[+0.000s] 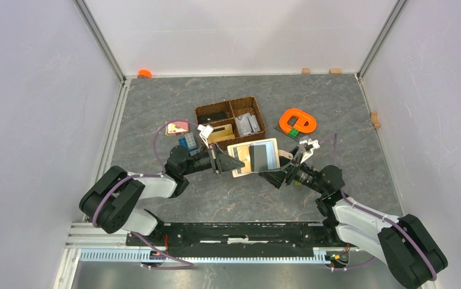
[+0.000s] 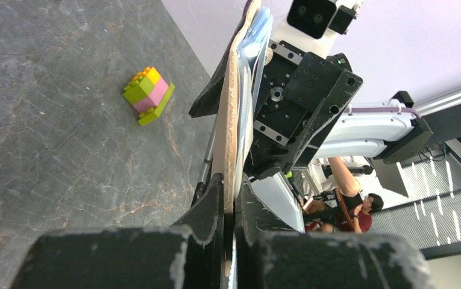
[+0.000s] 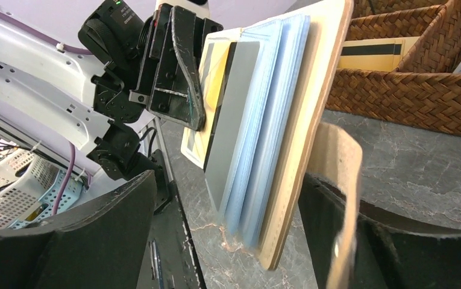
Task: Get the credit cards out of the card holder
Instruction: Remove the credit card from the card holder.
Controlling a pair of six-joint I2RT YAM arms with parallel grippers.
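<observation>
Card holder [image 1: 253, 156] open — one edge clamped in left gripper [image 2: 231, 192], opposite edge between parted jaws of right gripper [image 3: 228, 241]

Beige card holder [image 1: 271, 158], blue-grey inside

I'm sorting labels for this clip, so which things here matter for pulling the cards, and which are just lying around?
Job: card holder, grey card in it, left gripper clamping it.
Lying about: woven basket, orange plastic piece, toy bricks.
</observation>
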